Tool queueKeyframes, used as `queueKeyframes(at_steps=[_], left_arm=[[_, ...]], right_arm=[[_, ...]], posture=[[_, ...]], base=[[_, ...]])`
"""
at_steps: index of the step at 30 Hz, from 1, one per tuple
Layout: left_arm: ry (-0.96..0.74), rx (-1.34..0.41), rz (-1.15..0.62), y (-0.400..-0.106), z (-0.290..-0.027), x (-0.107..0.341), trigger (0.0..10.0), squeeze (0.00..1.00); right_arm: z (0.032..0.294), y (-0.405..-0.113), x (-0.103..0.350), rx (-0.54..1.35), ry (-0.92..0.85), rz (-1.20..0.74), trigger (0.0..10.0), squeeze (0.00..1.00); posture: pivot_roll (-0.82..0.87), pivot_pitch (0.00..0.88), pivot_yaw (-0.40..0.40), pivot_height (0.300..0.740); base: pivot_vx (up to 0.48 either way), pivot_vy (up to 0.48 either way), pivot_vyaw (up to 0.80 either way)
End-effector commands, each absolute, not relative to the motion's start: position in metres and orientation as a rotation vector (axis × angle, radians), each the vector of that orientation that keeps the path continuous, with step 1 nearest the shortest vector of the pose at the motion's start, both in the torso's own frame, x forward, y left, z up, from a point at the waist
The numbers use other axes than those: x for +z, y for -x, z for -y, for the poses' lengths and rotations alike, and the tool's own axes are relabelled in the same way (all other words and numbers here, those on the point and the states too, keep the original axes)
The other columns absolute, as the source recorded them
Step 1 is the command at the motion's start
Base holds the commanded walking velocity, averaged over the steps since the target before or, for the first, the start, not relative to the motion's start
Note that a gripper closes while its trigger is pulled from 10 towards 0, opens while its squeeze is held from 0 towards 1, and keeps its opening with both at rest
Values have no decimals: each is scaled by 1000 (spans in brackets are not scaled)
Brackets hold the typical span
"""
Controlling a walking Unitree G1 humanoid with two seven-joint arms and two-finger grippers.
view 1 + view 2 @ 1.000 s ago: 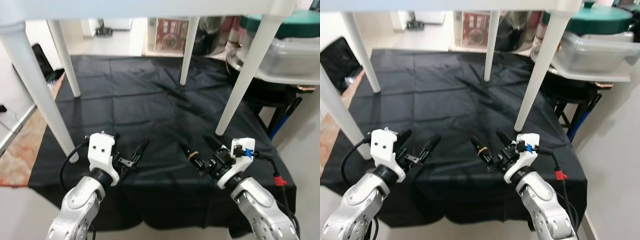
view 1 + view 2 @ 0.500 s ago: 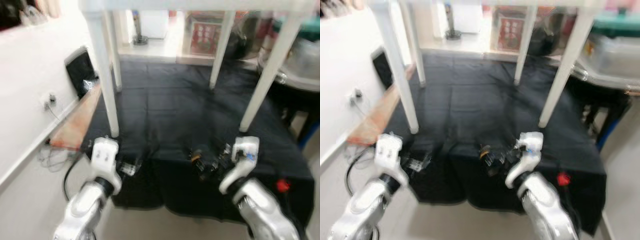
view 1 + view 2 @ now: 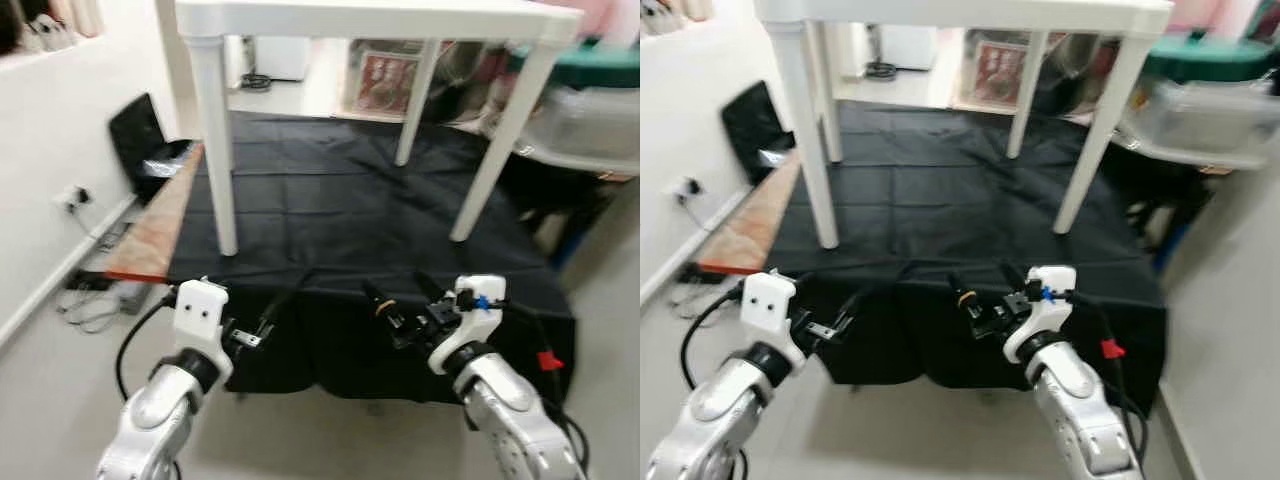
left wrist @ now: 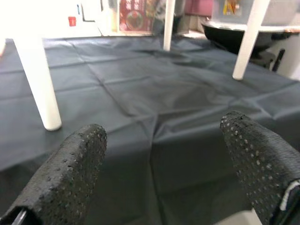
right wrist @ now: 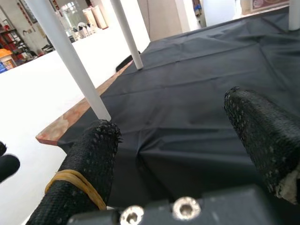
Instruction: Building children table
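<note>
— Table (image 3: 370, 18) is standing upright at twelve o'clock, four legs planted on the black cloth (image 3: 340, 200). Assembly appears finished.

— And the tools?

— Left tool (image 3: 258, 322) at eight o'clock is hanging open, gripping nothing. Right tool (image 3: 402, 300) at four o'clock is likewise spread, empty.

— Next?

— Probably just checking it; nothing is calling for a grasp.

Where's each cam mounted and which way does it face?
Left eye: on head, looking forward and down at table on black cloth; both arms, left hand, right hand.
Right eye: same scene, its stereo twin.
Left wrist: along its open fingers, over cloth to the legs.
Right wrist: along its open fingers, likewise.
All share cloth and legs.
</note>
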State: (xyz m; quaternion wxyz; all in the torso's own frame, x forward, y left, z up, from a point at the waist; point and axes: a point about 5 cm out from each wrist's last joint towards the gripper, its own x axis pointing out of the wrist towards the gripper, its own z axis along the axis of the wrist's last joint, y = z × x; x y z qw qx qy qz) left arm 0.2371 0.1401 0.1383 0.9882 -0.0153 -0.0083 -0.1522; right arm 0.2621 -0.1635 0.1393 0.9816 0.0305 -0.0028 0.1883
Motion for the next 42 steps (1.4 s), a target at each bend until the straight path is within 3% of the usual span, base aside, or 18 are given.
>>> queueKeyframes(at_steps=[1, 42], left_arm=[[17, -302, -1, -236, -142, 133, 10000, 0], [34, -281, -15, -237, -145, 125, 10000, 0]], right_arm=[[163, -263, 134, 373, -55, -29, 10000, 0], [162, -265, 131, 345, -47, -59, 10000, 0]], posture=[[-24, 25, -55, 740], [-22, 40, -43, 740]], base=[[-240, 0, 0], [-247, 0, 0]])
